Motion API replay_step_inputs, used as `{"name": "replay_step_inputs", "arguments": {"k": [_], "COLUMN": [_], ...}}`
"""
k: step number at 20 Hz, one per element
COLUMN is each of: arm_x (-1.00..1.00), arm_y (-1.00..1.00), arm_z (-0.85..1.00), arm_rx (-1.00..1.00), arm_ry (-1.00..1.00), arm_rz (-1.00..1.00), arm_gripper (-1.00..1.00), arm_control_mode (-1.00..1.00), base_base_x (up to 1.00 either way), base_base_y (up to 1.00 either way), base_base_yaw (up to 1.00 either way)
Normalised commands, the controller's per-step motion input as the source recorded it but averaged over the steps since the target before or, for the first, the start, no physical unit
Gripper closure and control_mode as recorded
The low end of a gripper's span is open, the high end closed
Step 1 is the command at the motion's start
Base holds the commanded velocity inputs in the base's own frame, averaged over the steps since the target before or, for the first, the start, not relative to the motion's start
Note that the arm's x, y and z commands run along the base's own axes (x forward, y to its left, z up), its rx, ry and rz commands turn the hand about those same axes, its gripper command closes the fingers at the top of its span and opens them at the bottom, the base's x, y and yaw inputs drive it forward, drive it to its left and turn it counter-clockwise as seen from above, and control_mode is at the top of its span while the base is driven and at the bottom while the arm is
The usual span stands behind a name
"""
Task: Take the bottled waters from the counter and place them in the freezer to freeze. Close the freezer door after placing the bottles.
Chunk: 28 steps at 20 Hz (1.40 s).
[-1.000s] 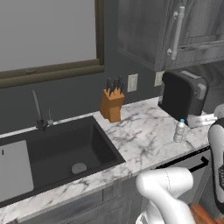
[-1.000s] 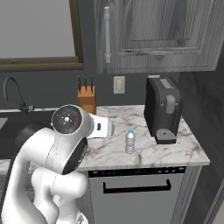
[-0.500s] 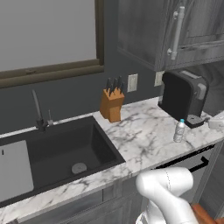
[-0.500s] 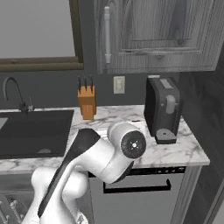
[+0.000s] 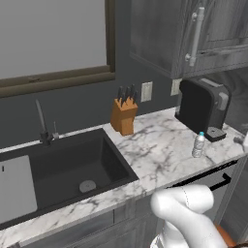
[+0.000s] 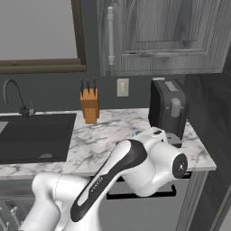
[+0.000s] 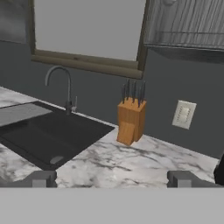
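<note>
You've got one bottled water standing upright on the counter, just in front of the black coffee machine, around 4 o'clock from the knife block in the left base view. In the right base view your arm's elbow covers most of that spot; only a sliver of light-blue cap peeks out at its top edge.

The gripper has its jaws spread wide with nothing between them: in the hand view the two fingertips sit far apart at the bottom, hovering low over the marble. Straight ahead at 12 o'clock from the gripper is the knife block, with a wall outlet at about 2 o'clock and the sink with its faucet off toward 10 o'clock.
</note>
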Motion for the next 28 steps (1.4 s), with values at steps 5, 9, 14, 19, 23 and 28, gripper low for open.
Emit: {"name": "replay_step_inputs", "arguments": {"k": [5,9,14,19,23,28], "arm_x": [0.04,0.04,0.0,0.0,0.19,0.3], "arm_y": [-0.22,-0.09,0.0,0.0,0.0,0.0], "arm_z": [-0.46,-0.54,-0.6,-0.45,-0.13,-0.09], "arm_rx": [0.01,0.03,0.04,0.1,0.14,0.09], "arm_ry": [-0.03,0.0,0.0,0.0,0.0,0.0], "arm_rz": [0.02,0.0,0.0,-0.02,-0.08,-0.12], "arm_gripper": [-1.0,-1.0,-1.0,-1.0,-1.0,-1.0], "arm_control_mode": [-1.0,-1.0,-1.0,-1.0,-1.0,-1.0], "base_base_x": [0.0,0.0,0.0,0.0,0.0,0.0], "base_base_y": [0.0,0.0,0.0,0.0,0.0,0.0], "base_base_yaw": [0.0,0.0,0.0,0.0,0.0,0.0]}}
